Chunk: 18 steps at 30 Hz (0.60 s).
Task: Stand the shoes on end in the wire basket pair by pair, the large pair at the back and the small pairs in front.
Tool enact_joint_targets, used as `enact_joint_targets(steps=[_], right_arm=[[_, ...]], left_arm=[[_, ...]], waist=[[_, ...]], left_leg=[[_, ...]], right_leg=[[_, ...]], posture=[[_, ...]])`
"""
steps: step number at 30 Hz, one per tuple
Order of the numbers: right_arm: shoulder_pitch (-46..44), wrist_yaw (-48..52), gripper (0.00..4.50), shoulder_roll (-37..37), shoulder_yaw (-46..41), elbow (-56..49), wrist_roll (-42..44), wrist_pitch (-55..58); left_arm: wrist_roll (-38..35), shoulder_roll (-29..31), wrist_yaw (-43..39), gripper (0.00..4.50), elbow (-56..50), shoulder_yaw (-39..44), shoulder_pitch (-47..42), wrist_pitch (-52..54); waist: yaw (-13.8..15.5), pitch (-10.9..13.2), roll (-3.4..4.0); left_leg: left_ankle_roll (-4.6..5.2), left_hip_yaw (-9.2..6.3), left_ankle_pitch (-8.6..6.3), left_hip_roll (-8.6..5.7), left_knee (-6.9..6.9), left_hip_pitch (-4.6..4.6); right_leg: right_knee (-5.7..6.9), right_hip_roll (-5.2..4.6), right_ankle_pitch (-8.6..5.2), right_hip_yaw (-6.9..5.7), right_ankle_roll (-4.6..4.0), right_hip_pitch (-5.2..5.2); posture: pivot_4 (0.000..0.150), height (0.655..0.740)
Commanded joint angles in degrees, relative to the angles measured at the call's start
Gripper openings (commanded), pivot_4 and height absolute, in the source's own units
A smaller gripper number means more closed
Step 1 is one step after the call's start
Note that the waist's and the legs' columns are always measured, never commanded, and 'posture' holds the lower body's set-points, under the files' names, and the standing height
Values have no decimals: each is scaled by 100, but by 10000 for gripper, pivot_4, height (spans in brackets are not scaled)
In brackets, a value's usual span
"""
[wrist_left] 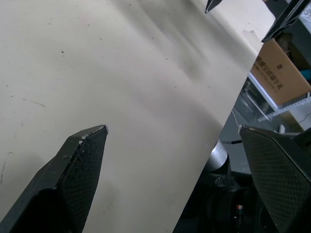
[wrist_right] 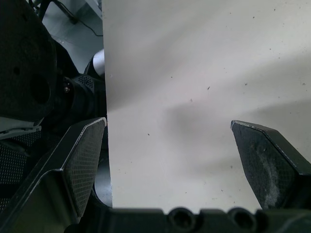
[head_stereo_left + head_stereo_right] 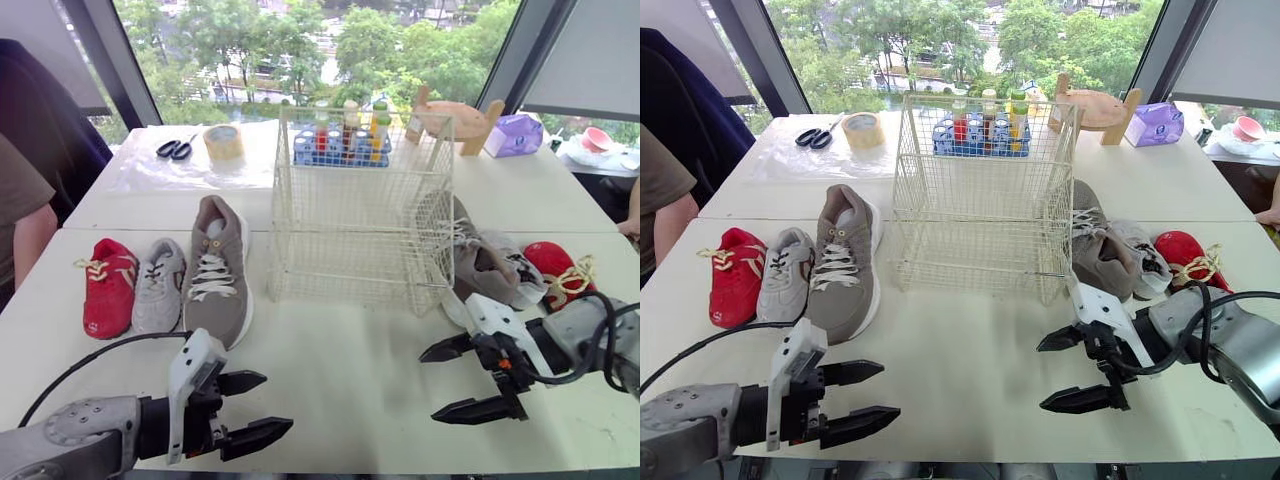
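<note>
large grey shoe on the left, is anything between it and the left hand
Nothing visible does. The left hand hovers open over bare table, in front of the toe of the large grey shoe. The small grey shoe lies beside it on the far side, out of the path.

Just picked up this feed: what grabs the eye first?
The tall white wire basket stands empty in the middle. A red sneaker, small grey sneaker and large taupe sneaker lie on its left; their mates crowd its right. The left gripper and right gripper hover open in front of it.
</note>
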Motion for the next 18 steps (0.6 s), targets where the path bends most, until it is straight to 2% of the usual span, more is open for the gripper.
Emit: enact_joint_targets(steps=[1, 18], right_arm=[[-12, -5, 45000, -27, -88, -184, 91, 62], [-383, -28, 45000, 21, -50, -113, 69, 253]], left_arm=[[122, -57, 8, 44416, -46, -55, -97, -73], [39, -236, 151, 44416, -82, -171, -283, -14]], waist=[[-3, 0, 0], [-5, 0, 0]], left_leg=[[0, 0, 0, 0, 0, 0], [0, -1, 0, 0, 1, 0]], right_leg=[[0, 0, 0, 0, 0, 0], [2, 0, 0, 0, 0, -1]], posture=[[1500, 7400], [1500, 7400]])
